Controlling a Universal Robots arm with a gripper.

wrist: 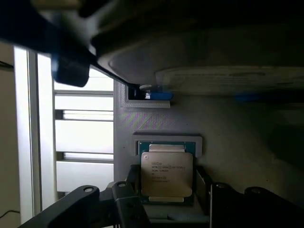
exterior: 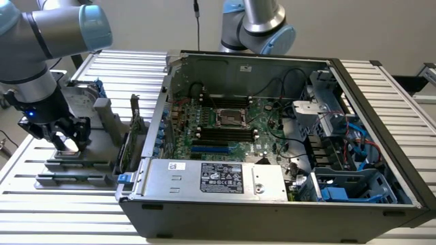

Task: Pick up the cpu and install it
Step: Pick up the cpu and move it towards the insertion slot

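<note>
1. The cpu (wrist: 166,173) lies flat, silvery top up, in a shallow seat of a grey holder (exterior: 75,166). It has not been lifted.
2. The gripper (exterior: 67,139) hangs straight over it with its jaws spread. One dark finger (wrist: 203,187) stands just beside each of two opposite edges of the chip. I see no clamping.
3. In the exterior view the holder sits on the slatted table (exterior: 41,204), at 9 o'clock from the open computer case (exterior: 272,214).
4. On the same holder, at 12 o'clock from the cpu, rests a silver hard drive (exterior: 85,97) with blue brackets. At 3 o'clock an expansion card (exterior: 132,127) stands on edge.
5. Inside the case, the motherboard's socket (exterior: 230,118) lies near the middle, well apart from the gripper.
6. At 6 o'clock from the socket is a grey labelled metal box (exterior: 218,178).
</note>
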